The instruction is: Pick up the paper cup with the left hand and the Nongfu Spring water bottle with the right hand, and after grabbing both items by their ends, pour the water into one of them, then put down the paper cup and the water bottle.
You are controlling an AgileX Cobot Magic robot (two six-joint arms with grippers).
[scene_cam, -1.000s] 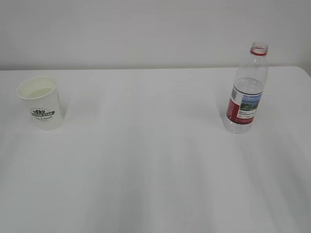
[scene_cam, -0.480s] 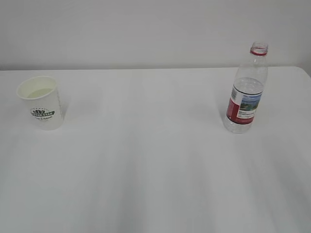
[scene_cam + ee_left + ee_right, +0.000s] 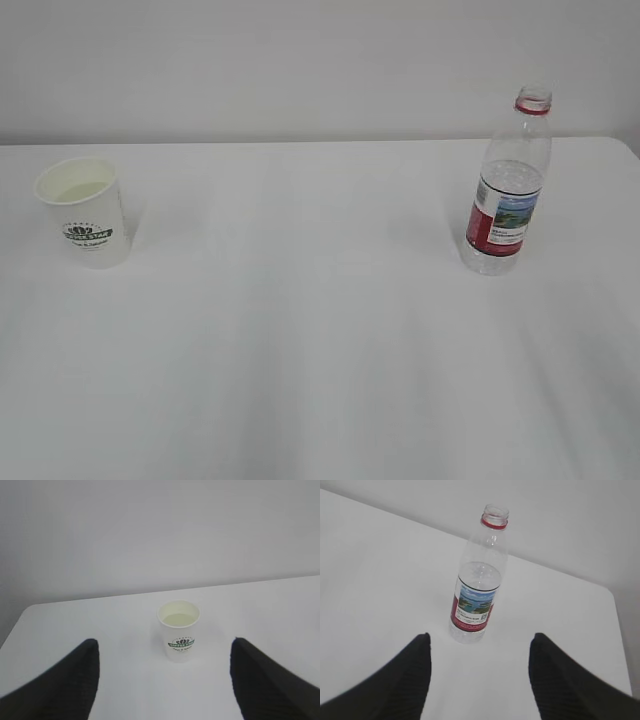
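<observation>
One paper cup [image 3: 83, 211], one water bottle [image 3: 508, 190], both upright.

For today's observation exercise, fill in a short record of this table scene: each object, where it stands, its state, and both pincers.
paper cup: upright, table's left side, untouched
water bottle: upright, right side, uncapped, untouched
table: white
left pincer: open, short of the cup, fingers either side of it in its wrist view
right pincer: open, short of the bottle

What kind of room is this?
Probably a robot test room, not a kitchen: a bare white table, a plain white wall, and only a paper cup and water bottle.
</observation>
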